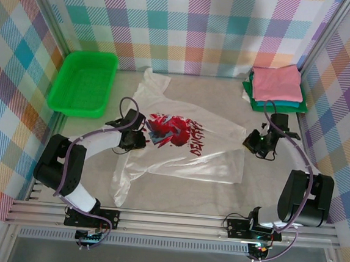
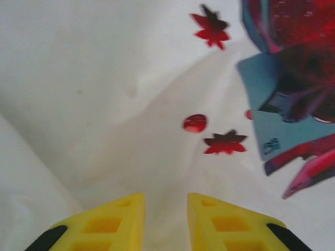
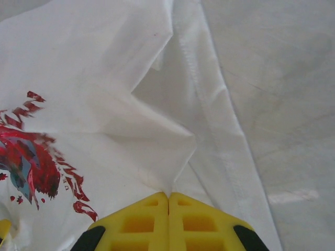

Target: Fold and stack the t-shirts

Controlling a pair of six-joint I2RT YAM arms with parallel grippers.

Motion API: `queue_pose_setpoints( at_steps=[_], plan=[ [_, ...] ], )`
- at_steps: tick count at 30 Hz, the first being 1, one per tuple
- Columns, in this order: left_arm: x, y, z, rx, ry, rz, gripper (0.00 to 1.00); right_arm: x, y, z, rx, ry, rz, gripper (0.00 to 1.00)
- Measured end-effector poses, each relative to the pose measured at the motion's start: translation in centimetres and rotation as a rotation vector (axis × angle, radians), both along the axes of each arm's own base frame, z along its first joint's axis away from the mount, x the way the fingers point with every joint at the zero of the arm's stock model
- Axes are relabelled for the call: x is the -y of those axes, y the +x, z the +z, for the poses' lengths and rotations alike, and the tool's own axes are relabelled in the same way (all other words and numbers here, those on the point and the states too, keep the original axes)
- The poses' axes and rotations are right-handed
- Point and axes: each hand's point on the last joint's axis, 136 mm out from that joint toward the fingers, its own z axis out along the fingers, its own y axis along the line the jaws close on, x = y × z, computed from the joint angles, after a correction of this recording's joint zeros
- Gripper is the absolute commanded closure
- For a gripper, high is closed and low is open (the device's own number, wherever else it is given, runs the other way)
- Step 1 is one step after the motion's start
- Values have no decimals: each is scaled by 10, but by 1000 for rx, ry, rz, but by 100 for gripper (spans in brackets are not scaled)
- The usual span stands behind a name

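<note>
Top view, white t-shirt: lies spread in the middle of the worktop, print side up, with 1 sleeve hanging toward the near left.
Top view, folded t-shirts: 1 pile in the far right corner, pink on top, teal and green under it, well apart from the white one.
Top view, green tray: far left corner, beside the shirt collar.
Top view, left gripper: low on the shirt, at the left edge of the print.
Top view, right gripper: at the right edge of the shirt.
Left wrist view, left gripper: jaws a little apart, and a raised fold of the white t-shirt runs into the gap, but they do not grip it; the printed graphic is just to the right.
Right wrist view, right gripper: jaws pressed together, pinching a corner of the white t-shirt near its hem; bare worktop to the right.
</note>
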Motion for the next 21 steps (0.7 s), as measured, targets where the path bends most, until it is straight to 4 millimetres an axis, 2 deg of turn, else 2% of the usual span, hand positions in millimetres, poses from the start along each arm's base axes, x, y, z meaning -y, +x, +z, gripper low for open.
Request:
queue_pose_setpoints(
  at_steps=[7, 12, 16, 18, 21],
  plan=[
    [-13, -1, -5, -11, 16, 34, 72, 11, -19, 5, -51, 1, -43, 100],
    [-17, 1, -5, -7, 25, 45, 71, 16, -25, 3, -64, -4, -63, 100],
    [-18, 1, -5, -8, 29, 47, 70, 21, -29, -15, -115, -1, -80, 95],
    [-18, 1, -5, -12, 32, 48, 70, 22, -27, -25, -140, -1, -84, 84],
    [-19, 4, -1, -16, 41, 52, 69, 25, -26, -32, -156, -16, -90, 79]
  ],
)
